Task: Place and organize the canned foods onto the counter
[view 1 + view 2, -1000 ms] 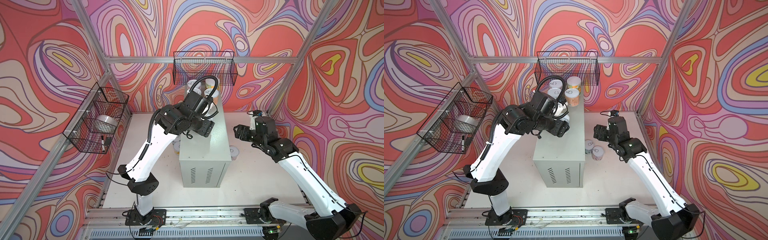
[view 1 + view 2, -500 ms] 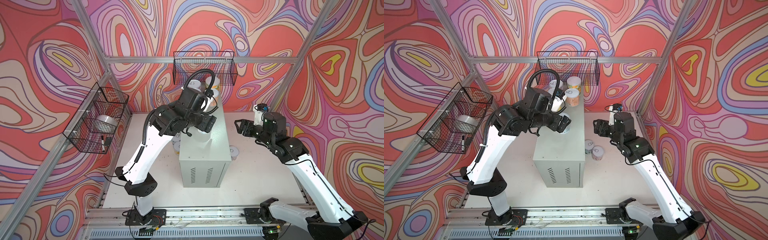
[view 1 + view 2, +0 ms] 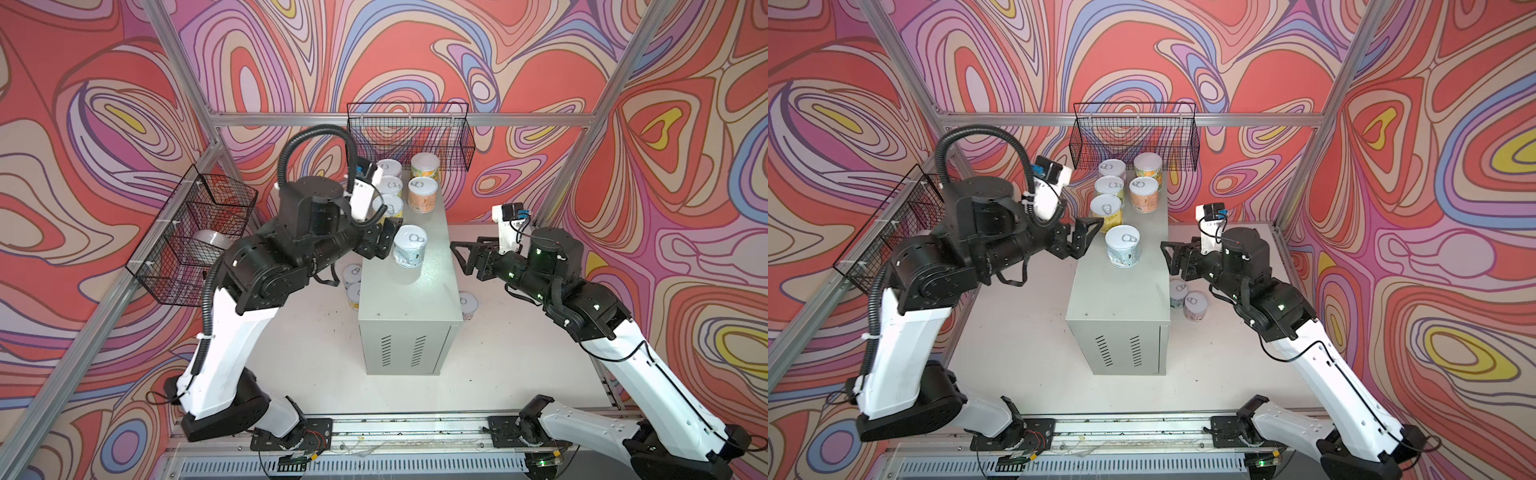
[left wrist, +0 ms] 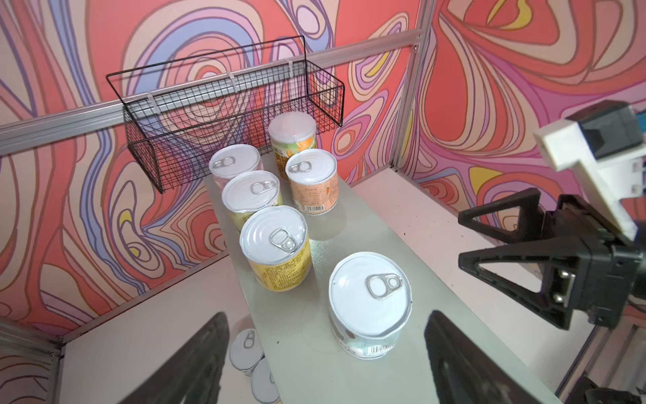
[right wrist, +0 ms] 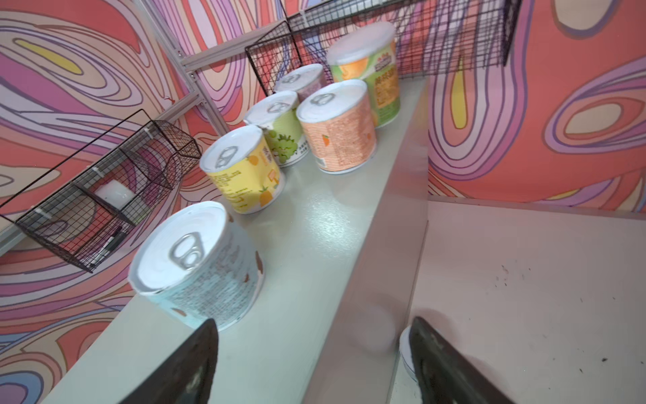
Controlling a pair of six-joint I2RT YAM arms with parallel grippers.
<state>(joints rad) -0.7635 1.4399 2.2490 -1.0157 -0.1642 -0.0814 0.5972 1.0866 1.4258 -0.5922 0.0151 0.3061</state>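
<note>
Where the pale grey counter [image 3: 402,351] turns its slotted face to the front, its flat top runs back toward the patterned rear wall [image 3: 395,62]. Nearest on that top stands a light blue can [image 3: 409,246], upright, pull-tab up, apart from the rest. The left gripper [image 3: 1088,239] hangs just beside it at the counter's left edge, jaws spread wide and holding nothing; the left wrist view shows the can ahead of its fingers [image 4: 195,363], clear of both. Opposite, off the right edge, the right gripper [image 3: 459,257] is likewise wide and empty, well apart from that can. On the white table [image 3: 307,357] a pair of cans [image 3: 352,273] sits just beside the counter's left wall and a second pair of cans [image 3: 1196,303] close to its right wall. Farther back on the top, a yellow can [image 3: 1108,212], a green grape-label can [image 5: 281,133] and a pink can [image 3: 1112,168] stand in file along the left edge, with an orange can [image 3: 1144,195] and a taller lidded can [image 3: 1148,164] beside them on the right. Beyond, a black wire basket [image 3: 1133,133] hangs on that wall.
</note>
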